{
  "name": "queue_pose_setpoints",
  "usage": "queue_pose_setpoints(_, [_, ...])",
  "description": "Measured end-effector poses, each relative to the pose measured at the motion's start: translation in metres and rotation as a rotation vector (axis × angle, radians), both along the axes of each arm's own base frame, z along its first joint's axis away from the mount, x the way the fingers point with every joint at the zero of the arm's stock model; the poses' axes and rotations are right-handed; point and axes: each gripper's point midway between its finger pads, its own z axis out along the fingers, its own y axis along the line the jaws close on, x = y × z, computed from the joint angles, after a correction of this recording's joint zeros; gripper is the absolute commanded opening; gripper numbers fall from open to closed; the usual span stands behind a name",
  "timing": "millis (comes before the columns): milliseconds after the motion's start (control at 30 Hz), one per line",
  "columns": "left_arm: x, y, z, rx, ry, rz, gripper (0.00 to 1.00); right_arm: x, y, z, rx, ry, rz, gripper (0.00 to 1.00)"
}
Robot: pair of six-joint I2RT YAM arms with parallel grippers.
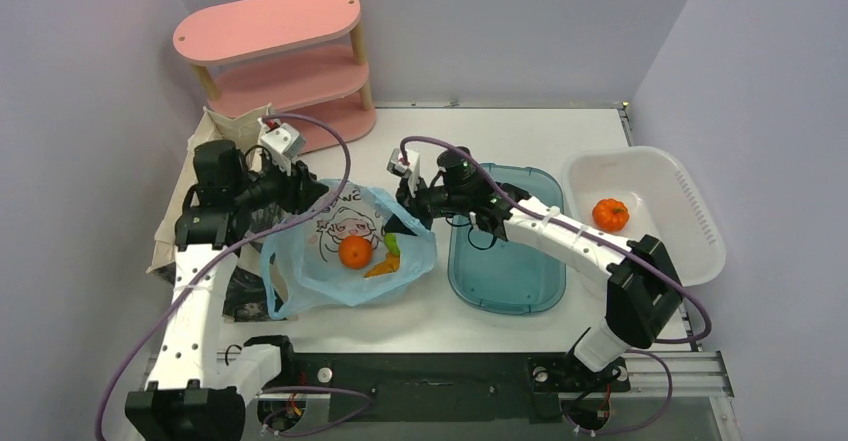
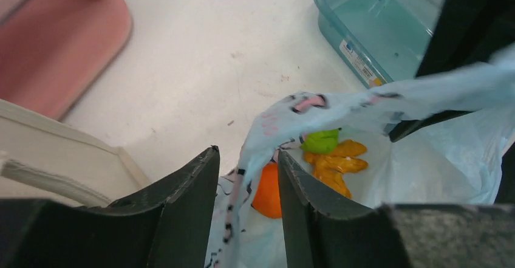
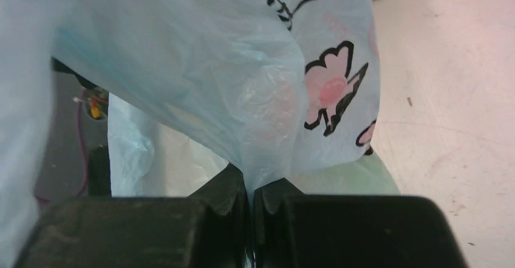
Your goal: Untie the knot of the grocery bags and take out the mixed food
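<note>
Enclosure: plain pale lavender walls (image 1: 500, 21) on the left, far and right sides, evenly lit, soft shadows only. White table (image 1: 520, 131), lightly scuffed. Pink three-tier shelf (image 1: 270, 26) with light wooden posts at the far left corner. Black mounting strip (image 1: 440, 371) along the near edge.

grocery bag (image 3: 212, 67): thin, crinkly, translucent pale-blue plastic film with dark and pink print, pinched in the right claw (image 3: 251, 182).
left claw (image 2: 246, 154): matt black plastic, faintly grainy.
bench (image 2: 200, 55): beyond the left claw; white, smooth, matt, lightly scuffed.
teal tub (image 2: 388, 31): beyond and right of the left claw; glossy translucent plastic, paper label.
tote (image 2: 61, 152): left of the left claw; beige woven cloth, matt.
orange fruit (image 2: 267, 192): below the left claw; smooth, soft sheen.
</note>
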Motion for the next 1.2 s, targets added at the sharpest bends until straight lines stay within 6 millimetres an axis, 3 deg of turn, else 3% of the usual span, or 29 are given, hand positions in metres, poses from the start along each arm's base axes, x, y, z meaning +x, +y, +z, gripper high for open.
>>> queue_pose_setpoints(100, [-0.014,0.000,0.028,0.029,-0.112,-0.025,0.38,0.000,0.006,0.001,0.035,0.110,-0.029,0.00])
queue_pose_setpoints(233, [-0.054,-0.010,0.075,0.100,-0.296,-0.141,0.37,0.013,0.009,-0.022,0.022,0.246,-0.097,0.00])
queue_pose_setpoints(333, [-0.089,-0.027,0.081,0.162,-0.370,-0.290,0.35,0.019,0.008,-0.033,0.016,0.298,-0.131,0.00])
queue_pose_setpoints(433, [-0.112,-0.040,0.059,0.216,-0.353,-0.423,0.35,0.022,0.005,-0.034,0.022,0.313,-0.149,0.00])
queue_pose_setpoints(600, [-0.126,-0.052,-0.033,0.319,-0.166,-0.576,0.42,0.022,0.005,-0.036,0.027,0.317,-0.152,0.00])
queue_pose_setpoints(700, [-0.123,-0.051,-0.089,0.417,-0.070,-0.602,0.46,0.021,0.005,-0.038,0.023,0.319,-0.151,0.00])
queue_pose_setpoints(800, [-0.110,-0.049,-0.127,0.511,-0.032,-0.607,0.48,0.021,0.005,-0.038,0.023,0.315,-0.150,0.00])
queue_pose_setpoints(900, [-0.096,-0.049,-0.144,0.565,-0.037,-0.605,0.49,0.021,0.004,-0.038,0.022,0.309,-0.147,0.00])
queue_pose_setpoints(1200, [-0.063,-0.062,-0.167,0.636,-0.112,-0.658,0.53,0.024,0.002,-0.039,0.017,0.294,-0.146,0.00])
